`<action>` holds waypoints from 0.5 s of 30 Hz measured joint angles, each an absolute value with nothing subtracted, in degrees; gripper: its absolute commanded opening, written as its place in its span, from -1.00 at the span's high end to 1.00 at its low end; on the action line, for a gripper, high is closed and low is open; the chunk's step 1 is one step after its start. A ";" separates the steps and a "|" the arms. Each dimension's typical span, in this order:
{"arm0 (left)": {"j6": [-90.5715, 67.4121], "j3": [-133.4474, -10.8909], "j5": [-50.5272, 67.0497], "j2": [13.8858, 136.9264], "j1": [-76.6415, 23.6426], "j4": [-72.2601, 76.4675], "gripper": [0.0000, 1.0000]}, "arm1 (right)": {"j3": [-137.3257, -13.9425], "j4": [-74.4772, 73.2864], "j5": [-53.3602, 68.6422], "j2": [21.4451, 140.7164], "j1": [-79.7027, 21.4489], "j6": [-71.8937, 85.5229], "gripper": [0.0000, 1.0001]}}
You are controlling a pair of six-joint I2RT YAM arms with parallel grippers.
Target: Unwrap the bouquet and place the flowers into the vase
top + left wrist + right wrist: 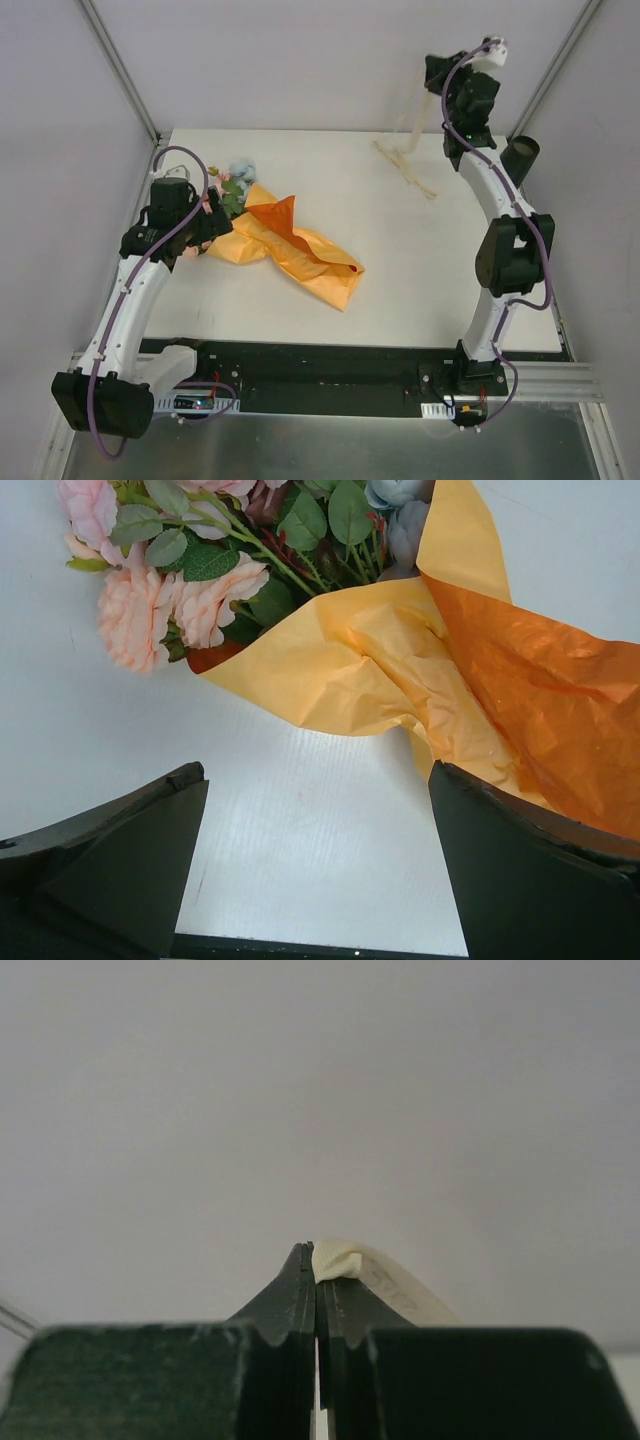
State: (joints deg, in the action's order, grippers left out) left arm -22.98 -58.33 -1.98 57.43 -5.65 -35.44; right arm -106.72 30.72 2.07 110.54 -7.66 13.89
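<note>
Here, the left tool (315, 780) was held wide open just short of the bouquet (400, 670), laid on the desk (300, 860) with its flowers (170, 590) far-left and its long axis run toward near-right. Farther off, the right tool (315, 1252) was clamped on the ribbon (350, 1260).

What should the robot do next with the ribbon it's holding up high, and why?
Probably lower the right gripper and open it to drop the ribbon aside. It is shut on the ribbon, which is already off the bouquet, and the open left gripper sits by the orange paper.
</note>
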 measured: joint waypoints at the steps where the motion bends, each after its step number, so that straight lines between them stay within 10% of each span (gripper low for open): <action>1: -22.90 -58.33 -1.96 57.82 -5.65 -35.44 -0.96 | -103.26 30.20 0.93 110.52 -7.90 15.16 1.00; 8: -22.87 -58.33 -1.72 59.05 -5.65 -35.46 -0.97 | -93.93 21.02 -4.86 111.50 -9.54 23.57 1.00; 15: -22.87 -58.33 -1.74 59.11 -5.65 -35.46 -0.98 | -90.19 15.44 -13.15 111.50 -9.61 28.71 0.53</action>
State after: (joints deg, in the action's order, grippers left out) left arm -22.87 -58.33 -1.74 59.11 -5.65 -35.46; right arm -90.19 15.44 -13.15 111.50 -9.61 28.71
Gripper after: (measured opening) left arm 0.986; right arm 0.114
